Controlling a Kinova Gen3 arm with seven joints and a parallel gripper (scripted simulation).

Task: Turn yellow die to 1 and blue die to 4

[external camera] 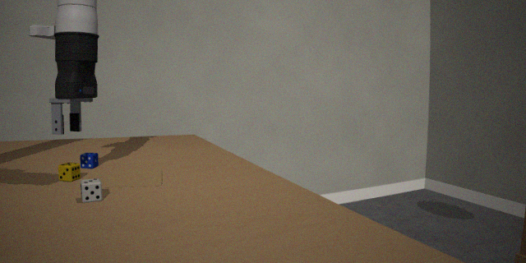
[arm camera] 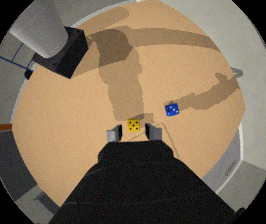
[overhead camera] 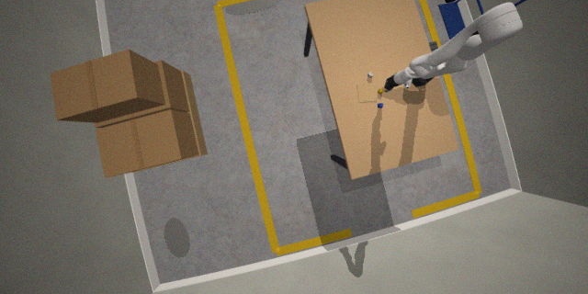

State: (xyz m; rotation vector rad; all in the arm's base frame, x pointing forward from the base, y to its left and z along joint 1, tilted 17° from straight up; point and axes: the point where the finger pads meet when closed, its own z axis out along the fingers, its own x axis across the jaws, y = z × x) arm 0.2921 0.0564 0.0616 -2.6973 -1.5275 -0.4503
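The parallel gripper (overhead camera: 385,90) (external camera: 66,131) (arm camera: 133,129) hovers with its fingers apart and nothing between them, above the yellow die (overhead camera: 380,91) (external camera: 69,172) (arm camera: 133,125), whose top shows five pips. Seen from the top, the arm (overhead camera: 441,62) (external camera: 77,12) crosses the table's (overhead camera: 367,32) (external camera: 246,222) (arm camera: 84,115) right long edge. The tan mat (overhead camera: 367,94) (external camera: 137,178) (arm camera: 165,138) lies near the middle of the table. The yellow die sits just beside the mat; the blue die (overhead camera: 380,106) (external camera: 89,160) (arm camera: 172,109) is off it, towards the bottom short edge, its top count unclear. The white die (overhead camera: 370,74) (external camera: 91,191) rests off the mat, nearer the upper left corner.
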